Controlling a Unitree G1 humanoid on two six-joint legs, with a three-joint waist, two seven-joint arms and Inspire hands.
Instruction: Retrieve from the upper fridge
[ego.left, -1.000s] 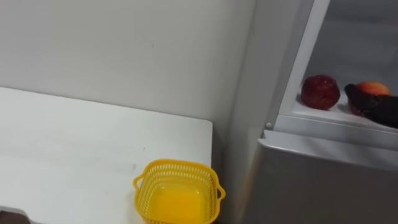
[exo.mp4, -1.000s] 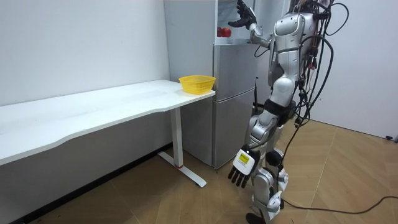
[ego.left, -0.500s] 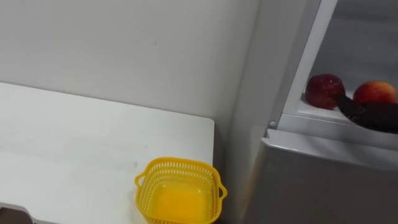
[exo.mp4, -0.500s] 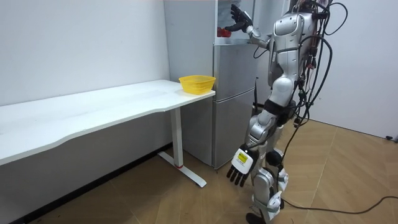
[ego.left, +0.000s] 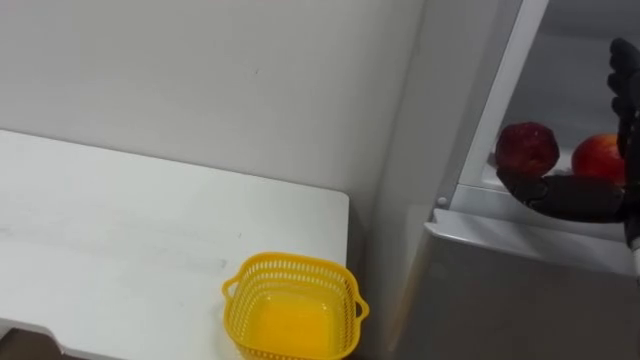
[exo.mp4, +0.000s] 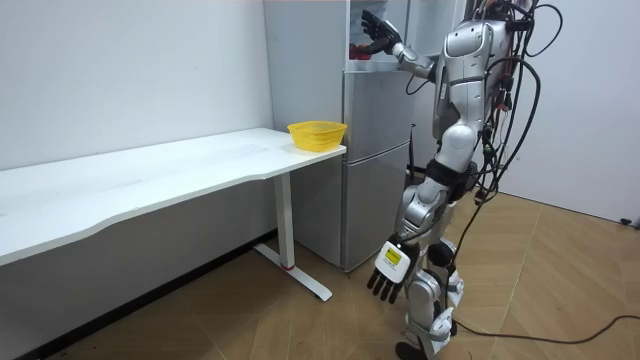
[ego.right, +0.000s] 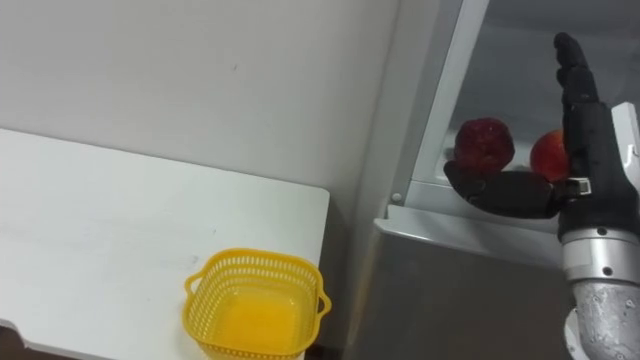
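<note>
Standing upright before the grey fridge (exo.mp4: 375, 160), just past the right end of the counter (ego.left: 120, 230), the robot is recorded in the room view.

- Right hand (ego.right: 585, 140): held up inside the open upper compartment. Its fingers (ego.right: 572, 75) are kept straight and upright, and the thumb (ego.right: 500, 192) is stretched out to the left along the front of the shelf (ego.right: 430, 178). The hand is spread wide and nothing is gripped.
- Dark red fruit (ego.right: 485, 143): set on the shelf, just above the thumb and left of the fingers. Contact with the hand cannot be told.
- Red-orange fruit (ego.left: 598, 157): set just right of the dark red one on the same shelf, partly covered by the fingers in the right eye view.
- Yellow basket (ego.left: 290, 263): placed on the near right corner of the counter, beside the fridge wall and well below the shelf. Nothing is held in it.
- Left hand (exo.mp4: 388, 270): hung low beside the leg, with the fingers relaxed and pointing down (idle).
</note>
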